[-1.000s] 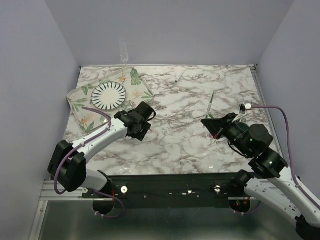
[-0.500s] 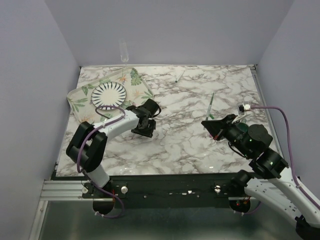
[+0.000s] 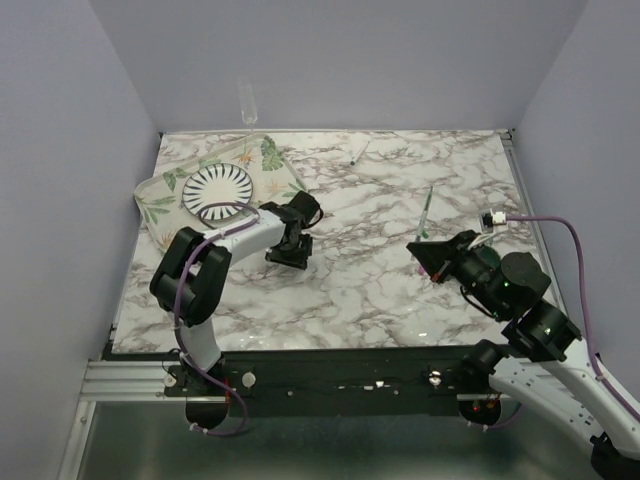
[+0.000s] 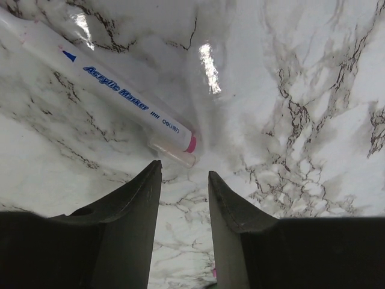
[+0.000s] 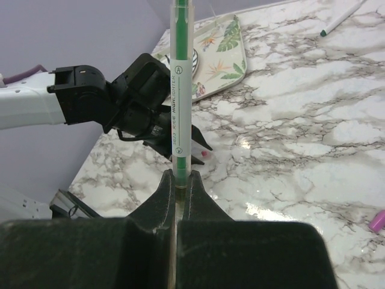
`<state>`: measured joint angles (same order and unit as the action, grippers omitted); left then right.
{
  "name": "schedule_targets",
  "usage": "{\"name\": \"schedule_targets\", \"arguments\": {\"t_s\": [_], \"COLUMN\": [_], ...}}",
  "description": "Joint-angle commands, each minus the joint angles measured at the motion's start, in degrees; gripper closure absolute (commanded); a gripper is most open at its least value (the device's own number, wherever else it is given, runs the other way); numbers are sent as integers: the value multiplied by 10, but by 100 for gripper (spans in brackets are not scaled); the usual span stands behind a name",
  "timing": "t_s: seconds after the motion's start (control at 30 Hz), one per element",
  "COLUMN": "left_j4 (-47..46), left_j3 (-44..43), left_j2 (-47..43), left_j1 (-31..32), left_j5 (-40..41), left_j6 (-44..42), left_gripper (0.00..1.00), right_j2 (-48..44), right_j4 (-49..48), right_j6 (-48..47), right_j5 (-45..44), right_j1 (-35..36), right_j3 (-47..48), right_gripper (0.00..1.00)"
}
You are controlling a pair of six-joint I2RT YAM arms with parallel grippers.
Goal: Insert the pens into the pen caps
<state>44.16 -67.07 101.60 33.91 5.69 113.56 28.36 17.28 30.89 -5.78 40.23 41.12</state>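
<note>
Green pen (image 5: 180,90) gripped by right tool (image 5: 178,176), axis vertical — standing upright

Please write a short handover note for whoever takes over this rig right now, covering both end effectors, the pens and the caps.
Left end effector: open, low over the table, not gripping. The pink-banded end of the white marker lies flat just ahead of its fingertips.
Right end effector: shut on the green pen, held off the table.
A green-tipped pen lies near the far edge.
What looks like the pink cap lies on the table beside the right arm. What looks like a green cap lies near it.
Done: no capping visible.
Left: grasp the marker, fit pens into caps.
</note>
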Motion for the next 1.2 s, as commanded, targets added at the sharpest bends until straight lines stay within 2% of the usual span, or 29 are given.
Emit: {"name": "schedule_targets", "arguments": {"t_s": [0.0,0.37,0.7,1.17], "left_j4": [33,78,73,102], "left_j3": [-32,-63,-78,-69], "left_j2": [32,64,86,82], "left_j1": [-3,-5,-15,-12], "left_j5": [-14,-9,0,-17], "left_j6": [36,22,-4,-46], "left_gripper": [55,55,53,60], "right_j2": [-9,-7,-9,-4], "right_j4": [16,16,15,14], "right_j6": [-16,-25,-22,-21], "right_j5": [-24,-34,-35,-34], "right_j1": [3,3,3,3], "right_j3": [8,11,10,13], "right_gripper": [99,99,99,99]}}
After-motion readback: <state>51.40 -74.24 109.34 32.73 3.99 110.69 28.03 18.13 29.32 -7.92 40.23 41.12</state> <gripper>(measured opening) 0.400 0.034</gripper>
